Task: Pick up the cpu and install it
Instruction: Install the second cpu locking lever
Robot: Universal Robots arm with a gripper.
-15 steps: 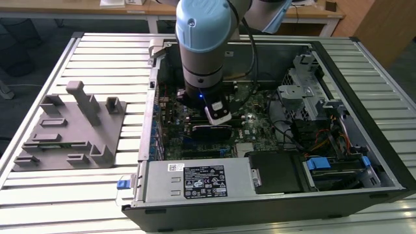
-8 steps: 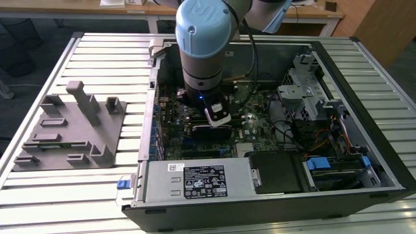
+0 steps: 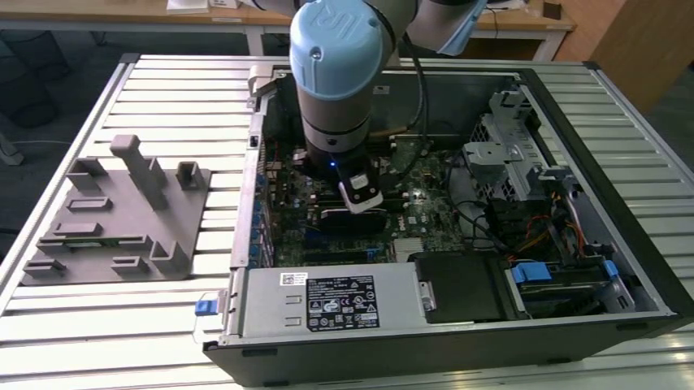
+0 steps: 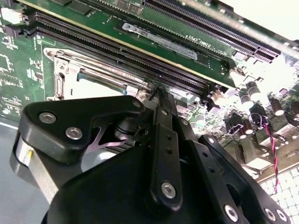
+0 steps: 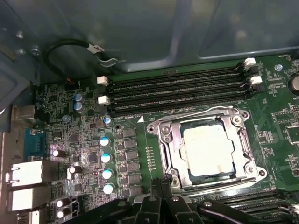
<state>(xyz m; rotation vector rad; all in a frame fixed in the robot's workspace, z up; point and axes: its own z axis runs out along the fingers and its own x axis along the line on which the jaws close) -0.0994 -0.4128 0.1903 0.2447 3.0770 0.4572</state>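
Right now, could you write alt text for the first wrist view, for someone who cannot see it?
A silvery square cpu sits inside the metal socket frame on a green motherboard, seen from close above. Black memory slots run alongside the socket, small capacitors stand beside it, and the black gripper sits at the picture's edge near the socket's corner.

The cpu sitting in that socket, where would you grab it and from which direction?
Judging by its pose, take the cpu from straight above, across two opposite edges of its raised silvery top. It lies flat inside the metal socket frame, which rings all four sides and blocks any sideways approach.
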